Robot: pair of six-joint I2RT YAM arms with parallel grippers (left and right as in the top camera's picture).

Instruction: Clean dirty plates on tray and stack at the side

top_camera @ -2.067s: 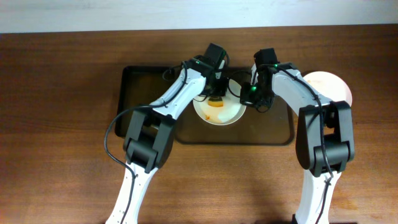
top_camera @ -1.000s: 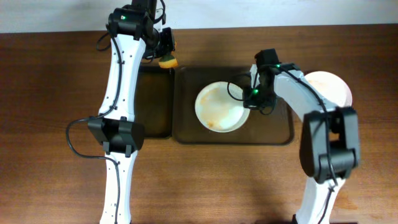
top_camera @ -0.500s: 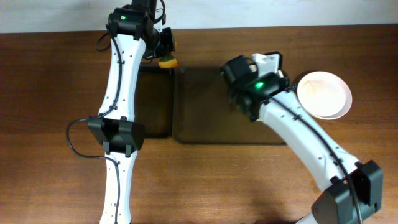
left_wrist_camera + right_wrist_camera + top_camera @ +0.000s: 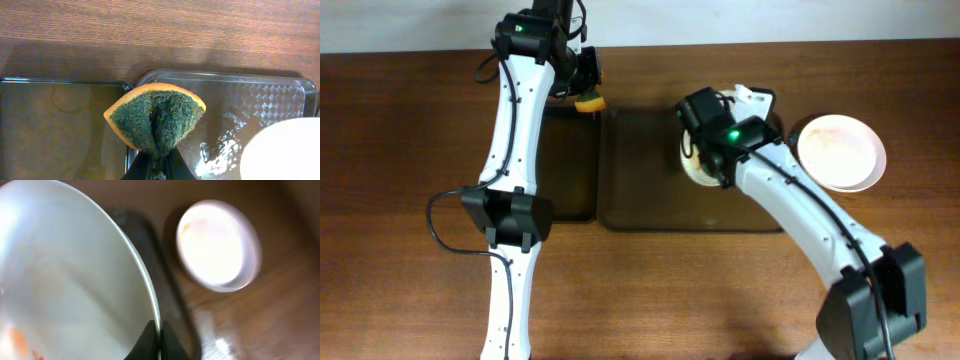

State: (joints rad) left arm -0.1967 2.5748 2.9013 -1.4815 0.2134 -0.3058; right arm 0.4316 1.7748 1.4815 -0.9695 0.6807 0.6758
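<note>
The right gripper [image 4: 159, 337] is pressed together on the rim of a plate [image 4: 65, 280] and holds it tilted above the right half of the tray [image 4: 650, 200], near its far edge. The wrist view is blurred, but a faint orange mark shows low on this plate, so I judge it is not perfectly clean.

A second plate [image 4: 840, 150] lies flat on the table [image 4: 400, 200], just beyond the far right corner of the tray. It seems to be the start of the stack. I cannot tell if it is one plate or two lying together.

The left gripper [image 4: 157, 162] is pinching a sponge [image 4: 157, 117] and hangs over the far left corner of the tray, where it meets the black tray [image 4: 570, 170]. It is well apart from the lifted plate.

The part of the tray that is not hidden by the arm has no plate on it. So the task looks mostly done: at least one plate is already at the side and one is in the air. What is left, I think, is to scrub this plate clean and then set it on the other one.
</note>
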